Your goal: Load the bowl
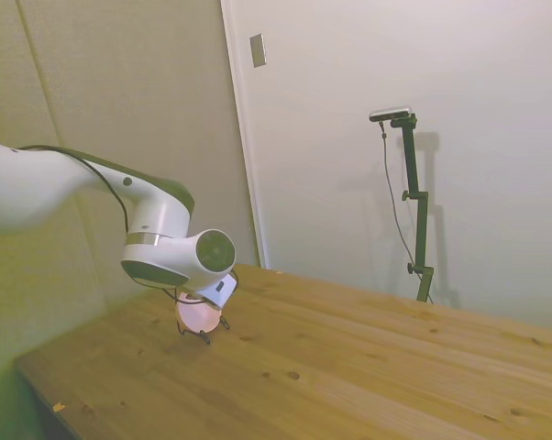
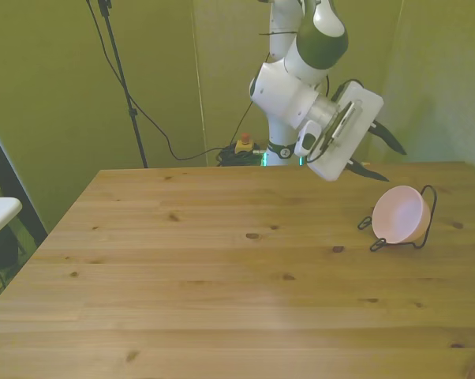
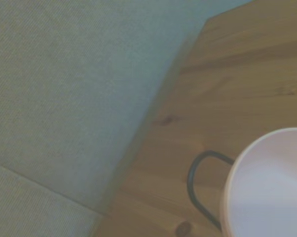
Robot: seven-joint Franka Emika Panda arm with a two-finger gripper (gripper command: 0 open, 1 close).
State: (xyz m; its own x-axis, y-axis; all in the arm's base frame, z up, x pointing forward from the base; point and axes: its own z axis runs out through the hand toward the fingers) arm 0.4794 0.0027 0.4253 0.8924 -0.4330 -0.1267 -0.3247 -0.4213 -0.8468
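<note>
Bowl (image 2: 400, 215): tilted on its side in wire rack (image 2: 427, 225), near the front view's right counter (image 2: 222, 276) edge | Pincer (image 2: 377, 155): above bowl, fingers apart, holding nothing

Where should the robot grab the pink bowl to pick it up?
Probably by the rim. The bowl sits tilted on its side in the wire rack, its opening facing the front view's left, so the top edge of the rim is bare. The gripper, open and just above, could come down with one finger inside and one outside. The rack's wires crowd the lower rim and back.
</note>
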